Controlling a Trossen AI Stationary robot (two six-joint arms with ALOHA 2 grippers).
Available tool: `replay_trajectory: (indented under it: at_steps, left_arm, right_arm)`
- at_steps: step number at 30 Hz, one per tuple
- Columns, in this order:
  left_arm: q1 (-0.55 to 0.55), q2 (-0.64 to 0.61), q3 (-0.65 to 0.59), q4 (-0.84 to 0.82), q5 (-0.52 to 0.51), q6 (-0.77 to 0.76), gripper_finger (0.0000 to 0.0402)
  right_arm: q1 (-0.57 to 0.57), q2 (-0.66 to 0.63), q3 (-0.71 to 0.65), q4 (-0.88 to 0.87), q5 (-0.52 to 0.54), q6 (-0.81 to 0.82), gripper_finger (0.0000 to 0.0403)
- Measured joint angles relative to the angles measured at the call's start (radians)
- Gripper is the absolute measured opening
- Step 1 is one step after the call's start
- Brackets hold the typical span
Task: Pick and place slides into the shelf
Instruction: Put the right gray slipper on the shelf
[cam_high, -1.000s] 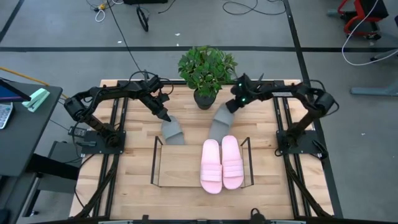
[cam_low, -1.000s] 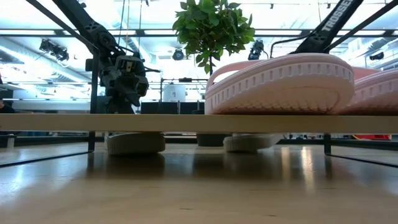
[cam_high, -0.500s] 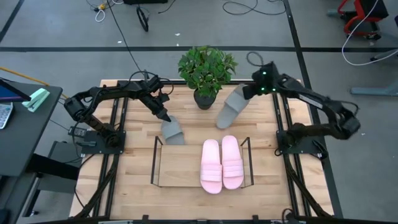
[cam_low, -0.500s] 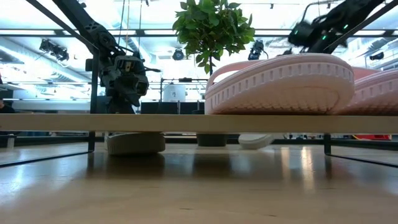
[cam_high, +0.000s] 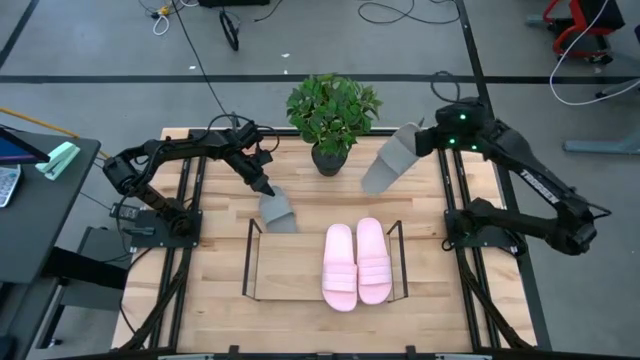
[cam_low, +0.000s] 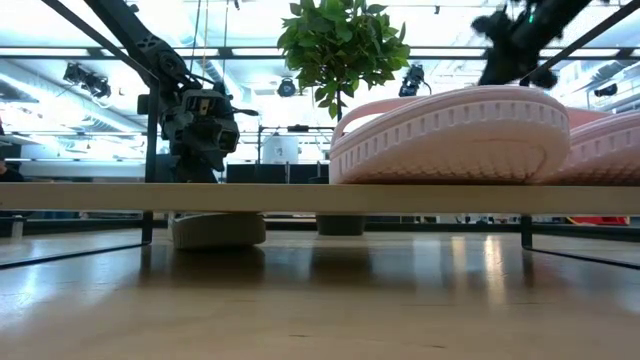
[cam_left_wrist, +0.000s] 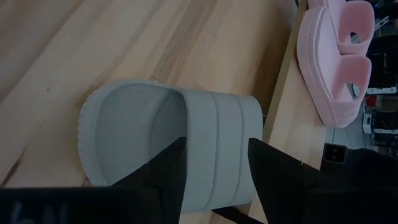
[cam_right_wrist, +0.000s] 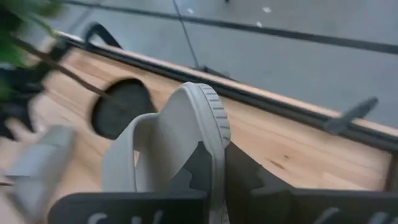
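Observation:
Two pale pink slides (cam_high: 355, 263) lie side by side on the right half of the shelf (cam_high: 283, 272), soles down on its wood board. A grey slide (cam_high: 279, 210) rests sole down on the table just beyond the shelf's far left corner. My left gripper (cam_left_wrist: 216, 142) reaches down to it, and the gap between the fingers is empty. A second grey slide (cam_high: 391, 160) hangs in the air over the table's far right part. My right gripper (cam_high: 427, 141) is shut on that slide's upper end. My left gripper is part open and empty, held above the grey slide. It slants down from the table's far left. The slide stays flat on the table. My right gripper pinches the sole's rim (cam_right_wrist: 214, 134) at one end of the other grey slide, one finger on the footbed side and one on the underside. The slide is lifted clear, turned on its side, and slopes down away from the fingers toward the plant pot.
A potted plant (cam_high: 332, 108) stands at the table's far middle, between the two arms and close to the lifted slide. The left half of the shelf board is bare wood. The shelf's thin black wire ends (cam_high: 250, 262) rise at its left and right sides.
My right gripper has risen and swung toward the table's far right corner, staying shut on its grey slide. The slide, lying on the table by the plant pot a second ago, is now lifted clear and has left the low view.

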Motion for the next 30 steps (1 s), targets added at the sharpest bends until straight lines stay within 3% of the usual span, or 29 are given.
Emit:
replay_trajectory:
  at_steps: [10, 16, 23, 30]
  left_arm:
    - [0.001, 0.000, 0.000, -0.003, 0.042, 0.044, 0.0172]
    - [0.001, 0.000, 0.000, -0.004, 0.092, 0.063, 0.0178]
    - [0.001, 0.000, 0.000, -0.003, 0.126, 0.082, 0.0172]
    - [0.001, -0.031, 0.006, -0.005, 0.234, 0.115, 0.0171]
  right_arm:
    - [0.178, 0.009, 0.347, -0.187, -0.007, 0.096, 0.0021]
    - [0.345, 0.005, 0.435, -0.263, -0.019, 0.218, 0.0021]
    - [0.600, 0.044, 0.451, -0.183, 0.003, 0.321, 0.0021]
    - [0.785, 0.195, 0.451, 0.040, 0.020, 0.320, 0.0021]
